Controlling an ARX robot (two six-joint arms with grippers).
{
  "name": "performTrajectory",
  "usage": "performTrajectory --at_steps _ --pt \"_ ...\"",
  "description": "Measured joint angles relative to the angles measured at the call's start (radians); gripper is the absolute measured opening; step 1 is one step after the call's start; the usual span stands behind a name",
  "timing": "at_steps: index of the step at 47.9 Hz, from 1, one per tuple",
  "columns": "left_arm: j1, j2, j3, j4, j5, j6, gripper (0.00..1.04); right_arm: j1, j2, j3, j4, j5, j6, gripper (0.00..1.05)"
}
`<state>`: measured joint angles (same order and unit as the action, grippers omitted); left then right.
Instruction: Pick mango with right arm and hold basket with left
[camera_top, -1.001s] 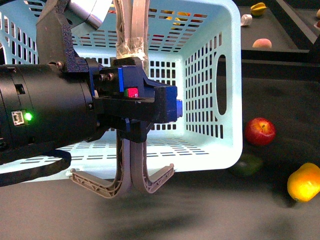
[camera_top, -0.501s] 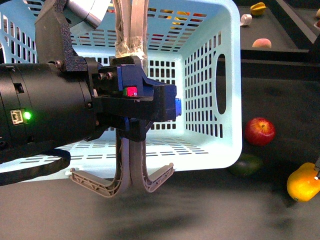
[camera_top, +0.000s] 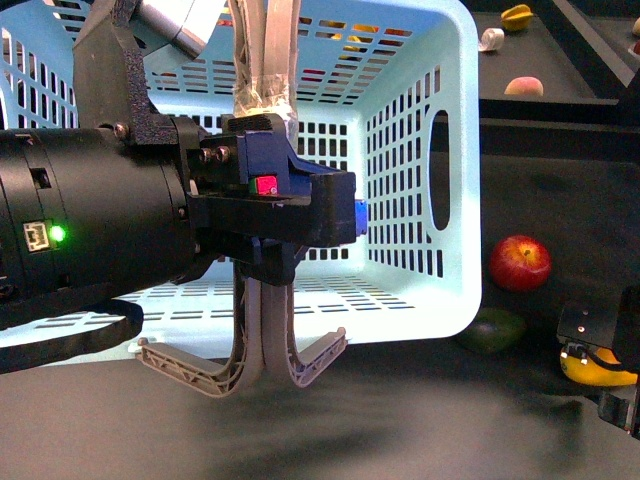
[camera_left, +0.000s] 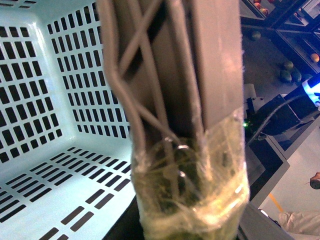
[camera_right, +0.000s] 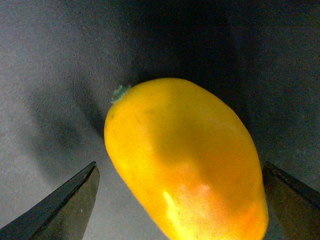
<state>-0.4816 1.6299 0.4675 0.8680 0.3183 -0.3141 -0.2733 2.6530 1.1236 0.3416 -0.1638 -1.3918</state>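
Note:
The turquoise slotted basket (camera_top: 420, 200) fills the upper middle of the front view. My left gripper (camera_top: 262, 262) is shut on its taped grey-brown handles (camera_top: 262, 70), which also fill the left wrist view (camera_left: 190, 125). The yellow-orange mango (camera_top: 592, 370) lies on the dark table at the right edge, mostly hidden behind my right gripper (camera_top: 600, 375). In the right wrist view the mango (camera_right: 185, 160) sits between the two open fingertips (camera_right: 70, 205), with a gap on the left side only.
A red apple (camera_top: 520, 262) and a dark green avocado (camera_top: 492, 330) lie just right of the basket. Several fruits (camera_top: 524, 87) sit on the far shelf at the top right. The basket's lower handle ends (camera_top: 190, 370) hang near the table.
My right gripper has come into the front view at the lower right and now covers most of the mango. The left arm and basket have barely moved.

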Motion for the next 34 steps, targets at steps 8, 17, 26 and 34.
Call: performTrajectory --at_steps 8,17,26,34 --pt "0.0 0.0 0.0 0.0 0.0 0.0 0.18 0.01 0.016 0.047 -0.103 0.007 0.065 0.96" --pt "0.0 0.0 0.0 0.0 0.0 0.0 0.18 -0.005 0.018 0.045 -0.107 0.022 0.099 0.71" --pt "0.0 0.0 0.0 0.0 -0.001 0.0 0.18 -0.021 -0.005 0.01 -0.104 0.005 0.12 0.61" --pt "0.0 0.0 0.0 0.0 0.0 0.0 0.18 -0.018 -0.099 -0.072 -0.039 -0.103 0.24 0.61"
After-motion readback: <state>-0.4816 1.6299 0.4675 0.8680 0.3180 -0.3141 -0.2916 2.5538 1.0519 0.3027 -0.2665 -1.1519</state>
